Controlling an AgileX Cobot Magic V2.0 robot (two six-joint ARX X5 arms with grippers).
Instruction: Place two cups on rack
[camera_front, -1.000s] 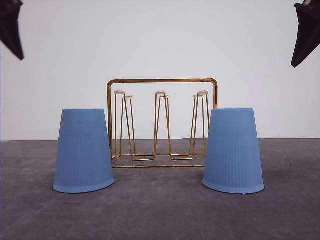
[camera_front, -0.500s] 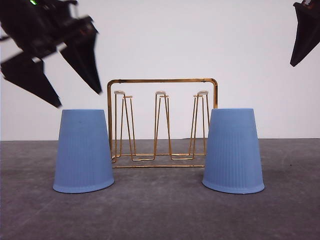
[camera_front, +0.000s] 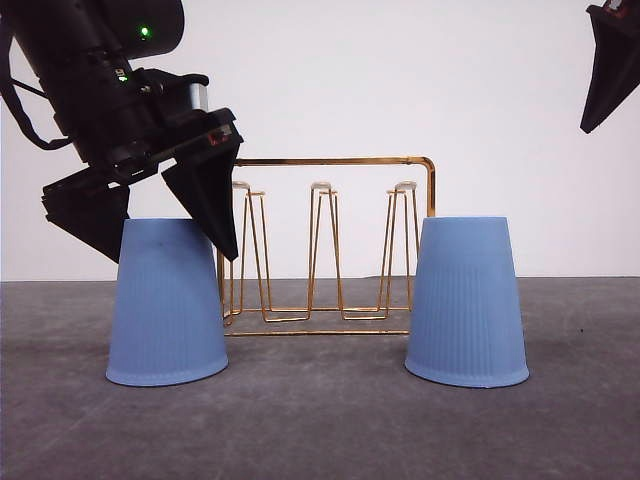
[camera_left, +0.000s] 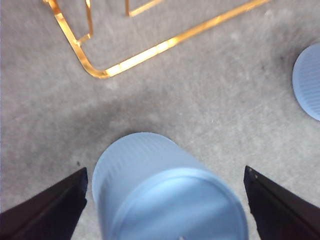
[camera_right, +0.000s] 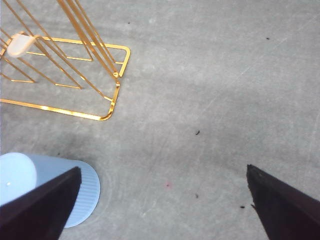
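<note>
Standing upside down on the grey worktop, the two light blue cups flank the rack: the left cup is just in front of the rack's left end and the right cup just in front of its right end, each apart from the wire. The rack's white-tipped pegs carry nothing. Behind the worktop rises a plain white wall. The left claw hangs over the left cup with its fingers spread wide, one tip on either side of the cup's upturned base; whether they touch it I cannot tell. The right claw is high up, spread wide and holding nothing, well apart from the right cup
</note>
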